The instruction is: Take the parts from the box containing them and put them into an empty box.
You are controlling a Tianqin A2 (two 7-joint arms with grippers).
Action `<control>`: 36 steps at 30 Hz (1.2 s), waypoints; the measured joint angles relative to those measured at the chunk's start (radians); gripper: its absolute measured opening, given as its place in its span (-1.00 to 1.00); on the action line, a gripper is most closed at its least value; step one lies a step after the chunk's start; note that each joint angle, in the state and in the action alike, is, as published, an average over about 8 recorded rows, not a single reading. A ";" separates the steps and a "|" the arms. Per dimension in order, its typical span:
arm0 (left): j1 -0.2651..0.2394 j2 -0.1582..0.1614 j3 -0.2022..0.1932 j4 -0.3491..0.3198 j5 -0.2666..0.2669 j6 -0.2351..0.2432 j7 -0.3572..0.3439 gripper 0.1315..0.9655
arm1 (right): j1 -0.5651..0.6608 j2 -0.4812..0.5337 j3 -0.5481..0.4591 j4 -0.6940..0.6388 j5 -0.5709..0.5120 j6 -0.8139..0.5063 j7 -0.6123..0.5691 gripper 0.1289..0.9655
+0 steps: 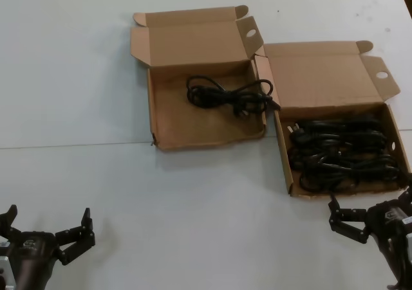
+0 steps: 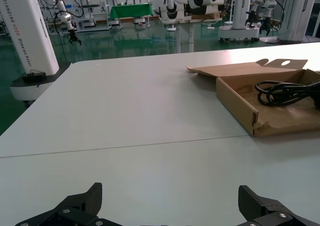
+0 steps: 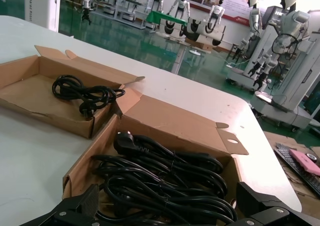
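Fingers (image 1: 337, 216) of the right gripper (image 1: 344, 226) are spread apart with nothing between them, poised just short of the near wall of the box containing them (image 1: 288, 168), which sits straight ahead of them. Inside that box lies a thick heap of the parts (image 1: 341, 155), black cords piled loop over loop, with one plug (image 3: 123, 137) showing at the end nearest the other box. In the right wrist view the same heap (image 3: 165, 178) fills the space directly beyond the two dark fingertips (image 3: 82, 201).

Across the worktop (image 1: 77, 78), the left gripper (image 1: 48, 235) hangs low with its fingers (image 1: 84, 226) likewise splayed and holding nothing, bare worktop ahead of them. Farther ahead of them and off toward the right arm's side stands the other box (image 1: 158, 119) with its lid folded back, touching the full box at one corner. One looped cord (image 1: 228, 94) rests on its floor.
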 joint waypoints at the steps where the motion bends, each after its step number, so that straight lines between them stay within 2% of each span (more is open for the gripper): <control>1: 0.000 0.000 0.000 0.000 0.000 0.000 0.000 1.00 | 0.000 0.000 0.000 0.000 0.000 0.000 0.000 1.00; 36: 0.000 0.000 0.000 0.000 0.000 0.000 0.000 1.00 | 0.000 0.000 0.000 0.000 0.000 0.000 0.000 1.00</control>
